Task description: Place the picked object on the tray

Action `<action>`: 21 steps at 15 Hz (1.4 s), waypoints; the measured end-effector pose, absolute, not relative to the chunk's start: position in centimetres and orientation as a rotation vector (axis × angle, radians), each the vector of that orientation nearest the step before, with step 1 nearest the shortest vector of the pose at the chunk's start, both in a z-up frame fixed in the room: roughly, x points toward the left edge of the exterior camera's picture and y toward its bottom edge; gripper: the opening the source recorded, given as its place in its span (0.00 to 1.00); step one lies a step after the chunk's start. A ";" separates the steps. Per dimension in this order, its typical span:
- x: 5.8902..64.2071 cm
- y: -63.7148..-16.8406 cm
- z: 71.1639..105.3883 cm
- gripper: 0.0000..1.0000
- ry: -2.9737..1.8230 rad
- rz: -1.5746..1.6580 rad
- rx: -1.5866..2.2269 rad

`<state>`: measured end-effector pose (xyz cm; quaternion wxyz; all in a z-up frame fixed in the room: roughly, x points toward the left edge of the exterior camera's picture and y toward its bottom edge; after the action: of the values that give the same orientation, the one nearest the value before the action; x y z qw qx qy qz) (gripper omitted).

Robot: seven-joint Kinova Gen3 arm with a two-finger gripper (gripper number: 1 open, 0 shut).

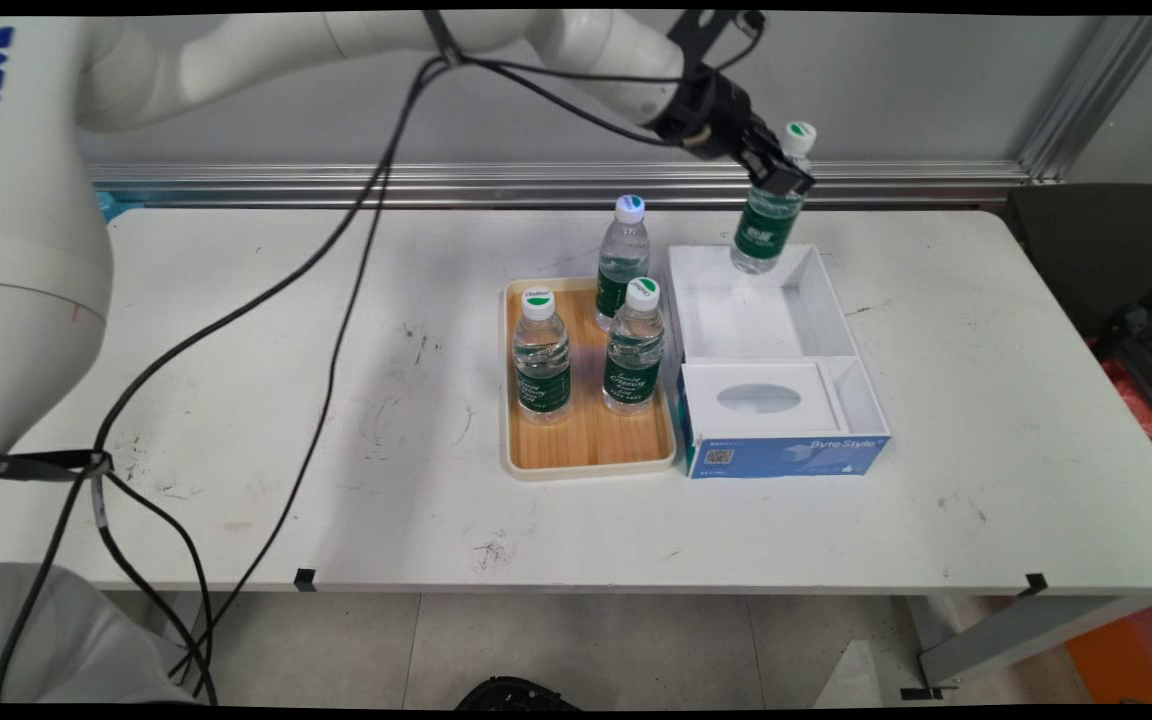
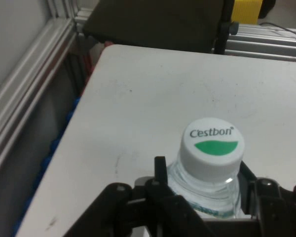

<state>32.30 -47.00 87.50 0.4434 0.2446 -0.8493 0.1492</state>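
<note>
Aloft: fingers (image 1: 781, 180) clamped on water bottle (image 1: 768, 218), tilted over white box's (image 1: 836, 330) far edge; bare tabletop (image 1: 986, 400) rightward.

Arm: my white links come in from the upper left and run along the top toward 1 o'clock, black cables hanging off them down to 7 o'clock.
Wrist: bent so that my black end piece slopes downward toward 4 o'clock, raised well above the table.
Gripper (image 1: 781, 178): my pincer is clamped on the neck of a bottle (image 1: 767, 225), which hangs clear of any surface, tilted a little.
Fingers (image 2: 160, 170): in the hand view, one stands at 9 o'clock of the cap, the other at 3 o'clock, both pressed against the clear shoulder.
</note>
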 end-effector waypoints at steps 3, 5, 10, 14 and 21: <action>34.4 -46.4 89.4 0.00 -2.134 0.414 0.582; 35.5 -46.2 90.2 0.00 -2.150 0.436 0.572; 39.4 -45.5 91.6 0.00 -2.199 0.506 0.547; 42.0 -44.6 92.1 0.00 -2.234 0.534 0.545; 45.9 -42.3 92.8 0.00 -2.295 0.569 0.563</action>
<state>45.91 -42.26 92.80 0.3482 0.2172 -0.8851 0.2197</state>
